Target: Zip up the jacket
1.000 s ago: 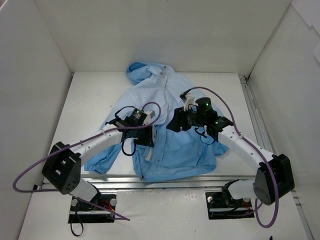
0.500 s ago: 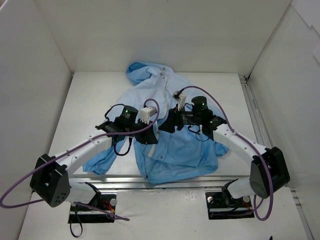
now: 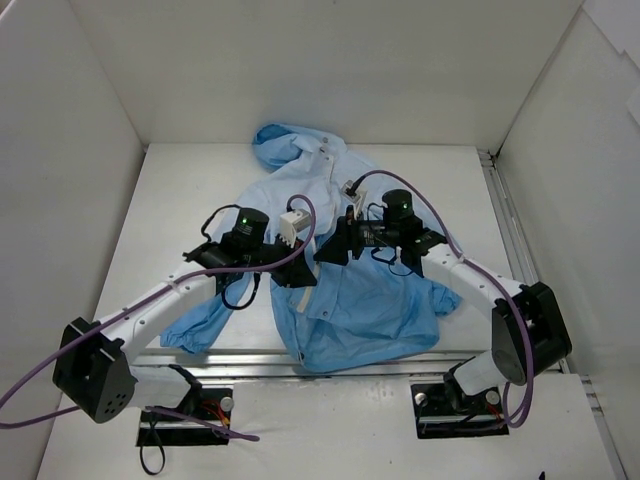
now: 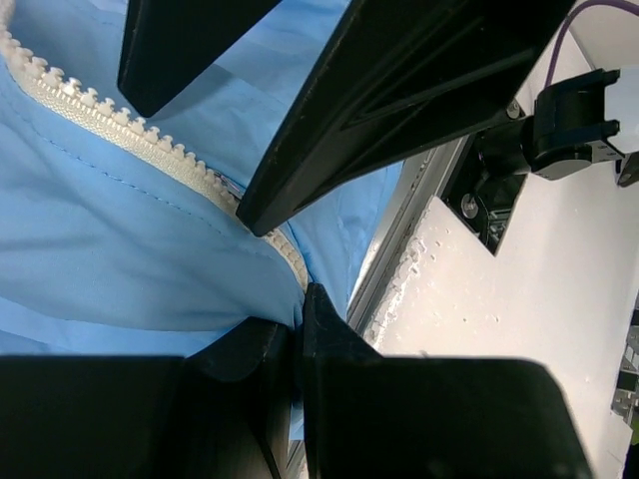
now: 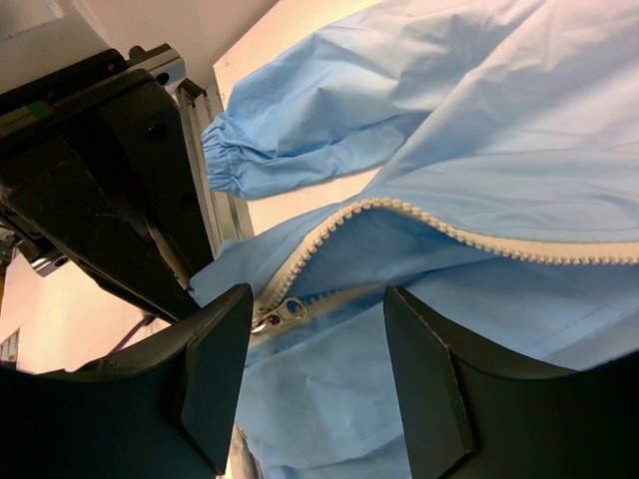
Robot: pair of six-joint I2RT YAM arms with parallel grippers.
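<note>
Left gripper (image 4: 298, 299) is clamped tight on the lower front edge of the large light-blue thin-fabric hooded jacket (image 3: 375, 300), right at the bottom end of its white toothed zipper (image 4: 130, 135). The right gripper (image 5: 318, 294) hovers just beside it with fingers spread, gripping nothing, a small metal zipper slider (image 5: 280, 311) close to one finger. The jacket lies front up on the white table (image 3: 170, 200), hood toward the far wall.

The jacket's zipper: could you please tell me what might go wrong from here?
The slider sits off-centre between the fingers of the open right gripper, so closing may miss it or pinch fabric. The left gripper pinches thin jacket edge beside the teeth; if that slips, the fabric may ride up instead of zipping.
</note>
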